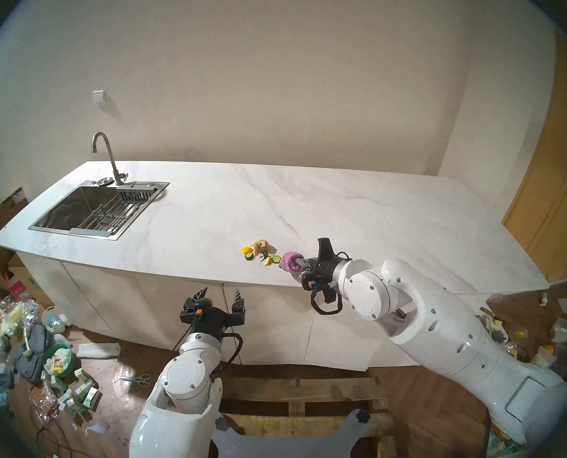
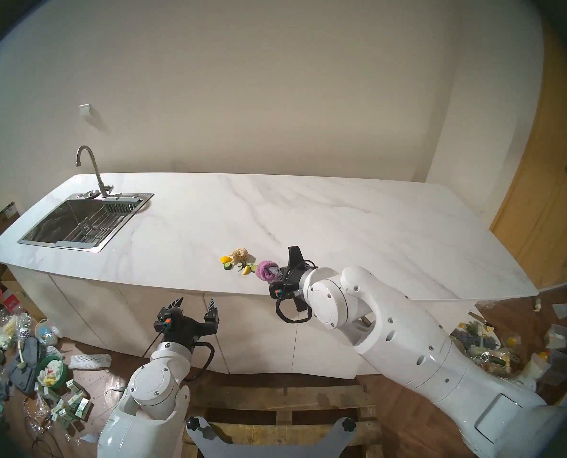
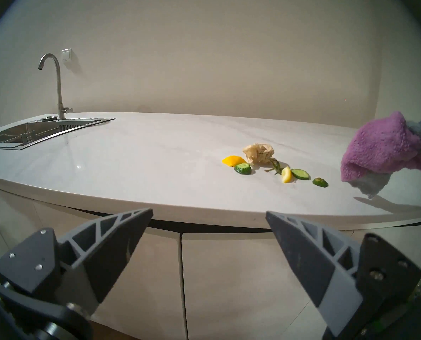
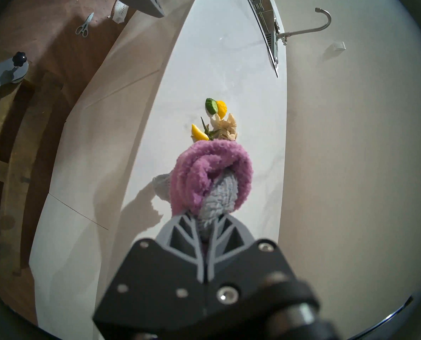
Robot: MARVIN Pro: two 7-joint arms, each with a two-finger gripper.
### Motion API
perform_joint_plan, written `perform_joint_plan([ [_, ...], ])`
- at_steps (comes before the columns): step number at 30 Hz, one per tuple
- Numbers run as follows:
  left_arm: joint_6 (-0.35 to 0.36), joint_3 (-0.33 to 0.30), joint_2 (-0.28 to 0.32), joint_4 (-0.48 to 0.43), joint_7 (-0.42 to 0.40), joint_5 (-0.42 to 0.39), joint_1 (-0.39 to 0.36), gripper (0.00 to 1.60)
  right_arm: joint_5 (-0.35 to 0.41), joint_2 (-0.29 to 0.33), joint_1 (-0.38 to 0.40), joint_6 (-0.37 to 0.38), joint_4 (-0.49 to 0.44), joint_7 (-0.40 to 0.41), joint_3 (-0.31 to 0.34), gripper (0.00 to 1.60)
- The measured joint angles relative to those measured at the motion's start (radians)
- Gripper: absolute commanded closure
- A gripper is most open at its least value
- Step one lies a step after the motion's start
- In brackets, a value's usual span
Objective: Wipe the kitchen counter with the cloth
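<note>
The white marble-look kitchen counter (image 1: 341, 209) runs across the head views, with a steel sink (image 1: 64, 212) at its left end. My right gripper (image 1: 303, 261) is shut on the purple fuzzy cloth (image 1: 290, 261), which hangs with its grey-blue patch (image 4: 219, 197) low over the counter near the front edge. The cloth also shows in the left wrist view (image 3: 381, 148). Just left of it lie food scraps: cucumber slices (image 3: 300, 174), lemon pieces (image 3: 286, 174) and a beige paper wad (image 1: 261, 244). My left gripper (image 1: 221, 293) is open and empty, in front of the cabinet fronts below the counter edge.
A faucet (image 1: 105, 156) stands behind the sink. A wooden door (image 1: 553, 183) is at the far right. Litter, boxes and scissors (image 1: 138, 378) lie on the floor to the left, more litter to the right. A wooden pallet (image 1: 308, 407) sits under my base.
</note>
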Motion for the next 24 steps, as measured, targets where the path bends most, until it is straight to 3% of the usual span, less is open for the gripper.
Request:
perform_joint_plan([
  [24,0.0,0.0,0.001,0.0,0.0,-0.001,0.0,0.0,-0.052,-0.167,0.136,-0.002,0.227,-0.005,-0.093,1.6],
])
